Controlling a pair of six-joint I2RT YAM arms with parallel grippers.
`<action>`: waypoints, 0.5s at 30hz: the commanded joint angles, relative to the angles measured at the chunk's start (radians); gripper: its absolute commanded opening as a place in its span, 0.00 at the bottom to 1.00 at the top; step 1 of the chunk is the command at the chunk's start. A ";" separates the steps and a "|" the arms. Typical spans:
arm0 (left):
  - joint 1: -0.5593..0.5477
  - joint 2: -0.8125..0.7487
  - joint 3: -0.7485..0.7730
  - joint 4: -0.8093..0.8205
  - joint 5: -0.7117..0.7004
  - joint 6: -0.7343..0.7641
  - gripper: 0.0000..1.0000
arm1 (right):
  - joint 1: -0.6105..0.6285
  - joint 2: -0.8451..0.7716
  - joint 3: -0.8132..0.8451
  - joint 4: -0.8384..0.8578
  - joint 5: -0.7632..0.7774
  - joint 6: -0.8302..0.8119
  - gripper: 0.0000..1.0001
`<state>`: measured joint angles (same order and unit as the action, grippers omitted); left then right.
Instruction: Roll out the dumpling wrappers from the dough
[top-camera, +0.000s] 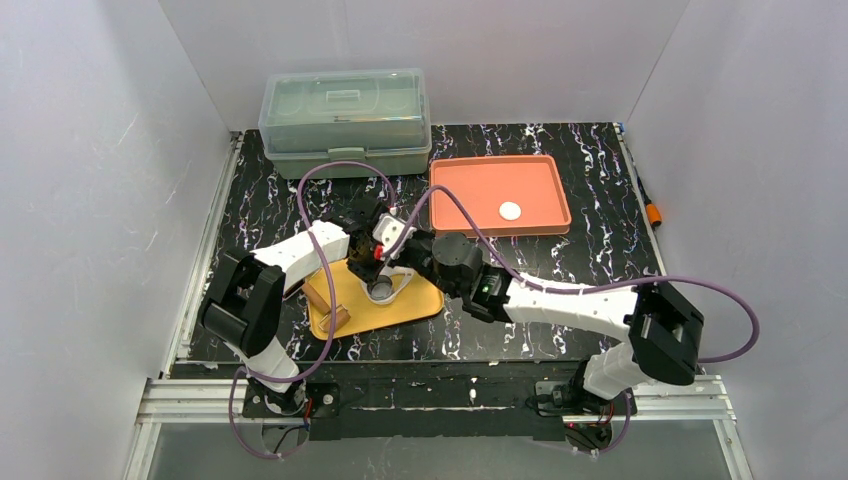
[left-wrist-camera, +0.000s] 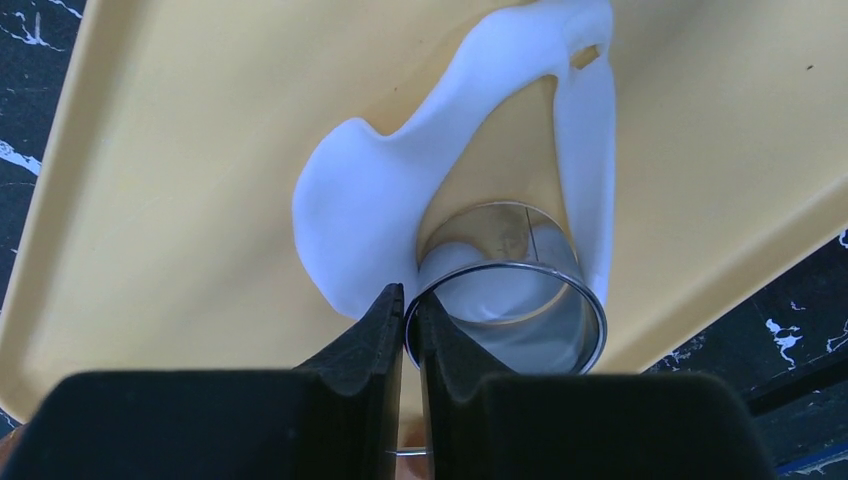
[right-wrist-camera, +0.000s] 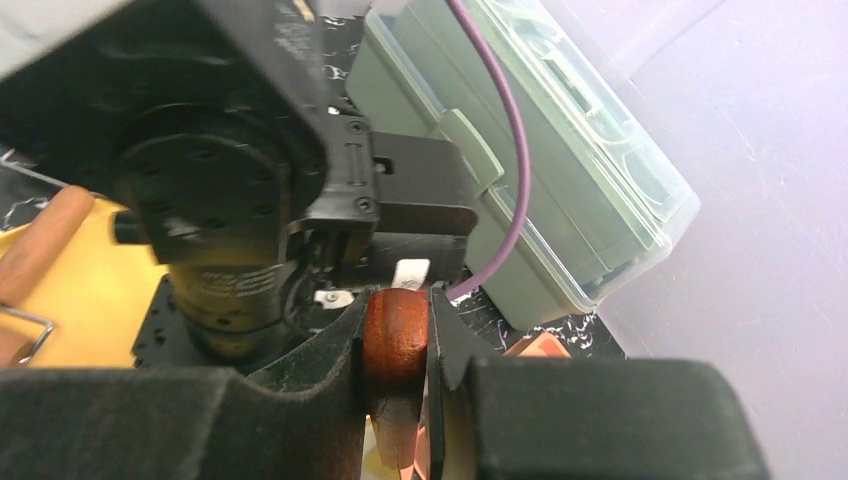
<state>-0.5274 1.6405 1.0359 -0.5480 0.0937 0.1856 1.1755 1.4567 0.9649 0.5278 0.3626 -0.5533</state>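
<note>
Lower centre, a yellow tray (top-camera: 425, 303) holds ragged white dough (left-wrist-camera: 370, 190) and a metal ring (left-wrist-camera: 560, 305) the left gripper (left-wrist-camera: 410, 305) pinches. Upper right, an orange tray (top-camera: 470, 190) holds one round white wrapper (top-camera: 510, 211); the right gripper (right-wrist-camera: 398, 305) clamps a wooden handle (right-wrist-camera: 395, 345).

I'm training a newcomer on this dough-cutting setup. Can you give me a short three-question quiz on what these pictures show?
1. True or false: the orange tray holds three wrappers.
2. The left fingers pinch: A a spoon; B the wall of the metal ring; C a knife.
3. Fill in: the right fingers clamp a brown piece made of ____.

Key: 1 false, only one wrapper lies there; 2 B; 3 wood.
</note>
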 joint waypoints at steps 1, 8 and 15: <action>-0.015 0.006 -0.013 -0.055 0.010 0.037 0.07 | -0.064 0.044 0.032 0.022 0.026 0.024 0.01; -0.016 -0.001 -0.014 -0.053 0.008 0.034 0.07 | -0.082 -0.147 0.078 -0.111 -0.029 0.192 0.01; -0.023 -0.013 -0.013 -0.046 0.001 0.033 0.10 | -0.081 -0.196 0.054 -0.202 -0.052 0.354 0.01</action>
<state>-0.5411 1.6405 1.0359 -0.5507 0.0963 0.2092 1.0950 1.2907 0.9943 0.3481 0.3191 -0.3130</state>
